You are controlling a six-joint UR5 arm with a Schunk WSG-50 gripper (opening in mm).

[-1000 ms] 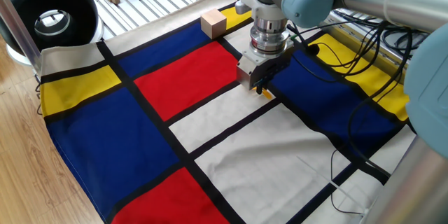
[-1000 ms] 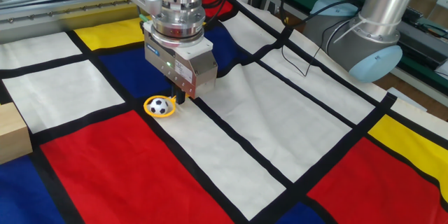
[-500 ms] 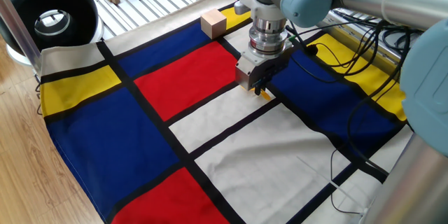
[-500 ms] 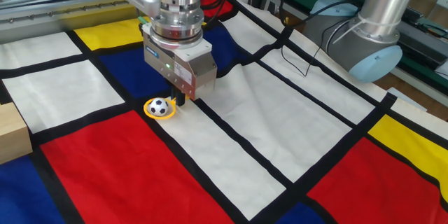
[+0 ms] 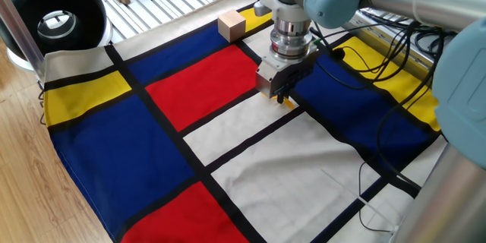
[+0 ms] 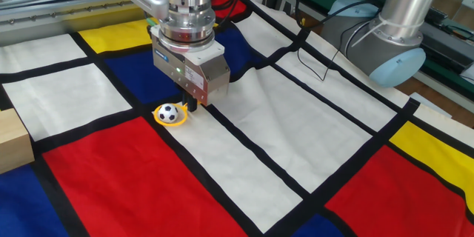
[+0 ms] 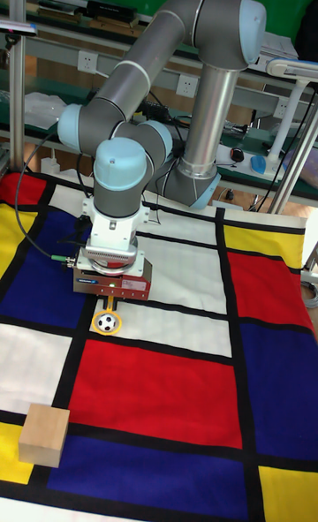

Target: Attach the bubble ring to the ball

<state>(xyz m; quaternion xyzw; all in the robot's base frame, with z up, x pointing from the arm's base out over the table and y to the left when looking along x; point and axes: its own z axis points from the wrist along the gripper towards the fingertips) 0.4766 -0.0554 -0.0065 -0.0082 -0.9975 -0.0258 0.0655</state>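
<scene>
The ball [image 6: 169,112], tiny and white with black patches, rests on the patchwork cloth at the edge of a red panel. The bubble ring [image 6: 171,124] lies as a thin yellow hoop around it, also clear in the tall fixed view as the bubble ring [image 7: 94,322] circling the ball [image 7: 107,321]. My gripper [image 6: 190,104] points straight down just right of the ball, fingers close together on the ring's handle, which they only partly hide. From the opposite side my gripper [image 5: 280,96] covers the ball, and only a yellow bit of the ring [image 5: 289,102] shows.
A tan wooden cube [image 5: 231,25] sits on the cloth's edge, well away from the gripper. A black round device [image 5: 53,15] stands beyond the cloth's corner. Cables [image 5: 380,61] trail over the blue and yellow panels. My own arm's base [image 6: 392,52] stands at the table's side.
</scene>
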